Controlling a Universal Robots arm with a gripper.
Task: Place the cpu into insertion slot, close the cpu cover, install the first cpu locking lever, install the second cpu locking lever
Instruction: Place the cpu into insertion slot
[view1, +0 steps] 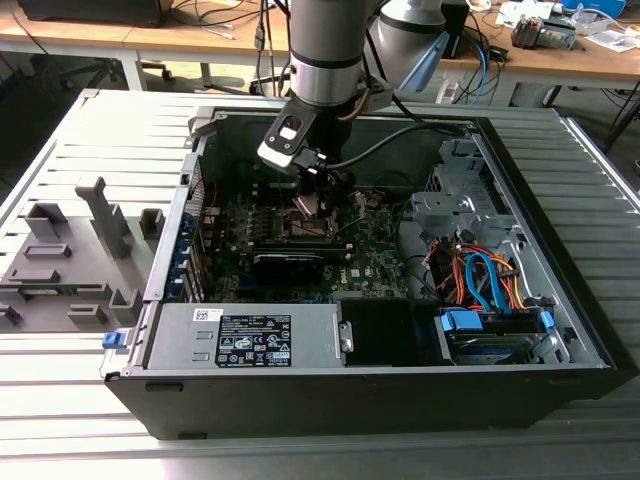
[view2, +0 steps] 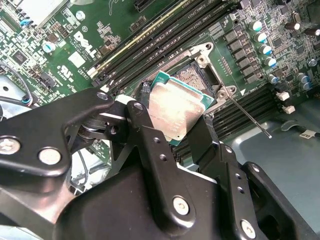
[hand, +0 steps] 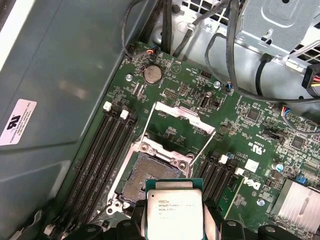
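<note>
We see an open black computer case on a slatted table, its grey power supply along the near wall, blue and orange cables at the exterior view's right, grey fixtures at the exterior view's left

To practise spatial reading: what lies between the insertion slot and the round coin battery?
In the first wrist view, the open cpu cover stands between the insertion slot and the coin battery.

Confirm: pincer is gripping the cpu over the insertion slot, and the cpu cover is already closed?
Not closed. The first wrist view shows the cpu cover swung open, clear of the bare insertion slot. The rest holds: the pincer grips the cpu over the slot.
</note>
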